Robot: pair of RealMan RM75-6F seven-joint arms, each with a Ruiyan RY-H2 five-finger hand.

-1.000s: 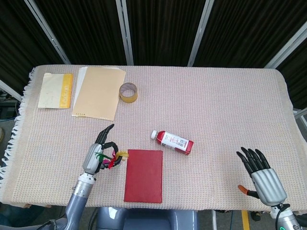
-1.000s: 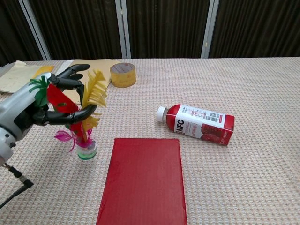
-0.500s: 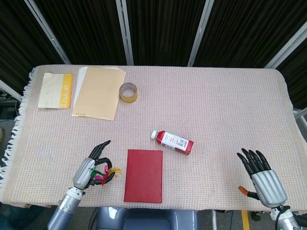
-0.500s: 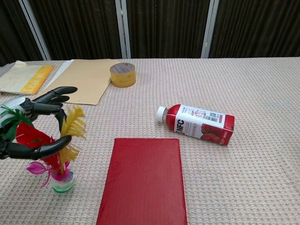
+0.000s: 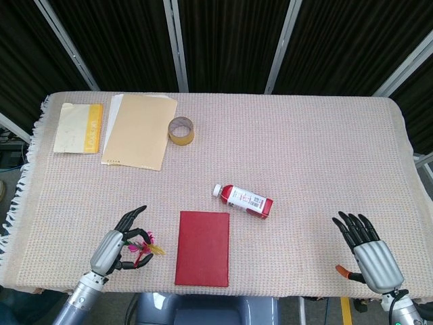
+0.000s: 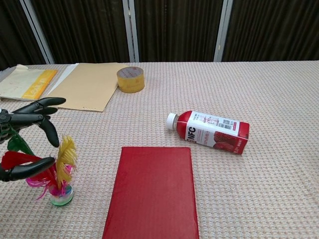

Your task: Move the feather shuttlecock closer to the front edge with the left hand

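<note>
Since a second ago, the left hand (image 5: 119, 245) is bringing the feather shuttlecock (image 6: 59, 175) much nearer the front edge, beside the red book (image 5: 202, 248). Its fingers (image 6: 31, 168) are loosely curled around the feathers, base apparently resting on the cloth. Releasing and withdrawing cleanly is probably next. The right hand (image 5: 371, 250) is held spread above the table.

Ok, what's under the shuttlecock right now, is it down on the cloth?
The feather shuttlecock stands upright with its base on the woven tablecloth, left of the red book. The left hand surrounds its feathers; whether the fingers grip cannot be seen.
</note>
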